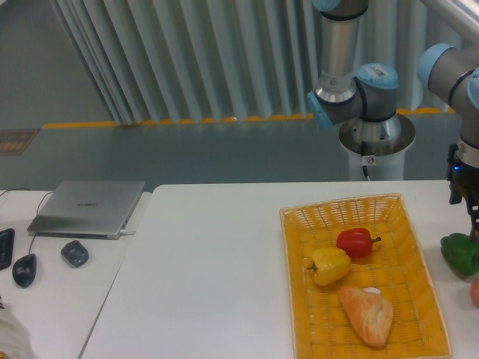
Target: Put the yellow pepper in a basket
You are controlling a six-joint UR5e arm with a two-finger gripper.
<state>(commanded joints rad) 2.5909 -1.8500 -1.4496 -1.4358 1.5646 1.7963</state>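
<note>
The yellow pepper (329, 265) lies inside the basket (299, 299), near its left wall, with its stem pointing left. Nothing holds it. My gripper (472, 221) hangs at the right edge of the view, outside the basket and well above a green pepper (459, 253) on the table. The frame border cuts part of the gripper off, but its jaws stand open. Nothing is seen between its fingers.
In the basket also lie a red pepper (357, 241) and a bread roll (367, 315). An orange item (475, 293) peeks in at the right edge. On the left side table rest a laptop (88, 207), a mouse (24, 269) and a small dark object (74, 253).
</note>
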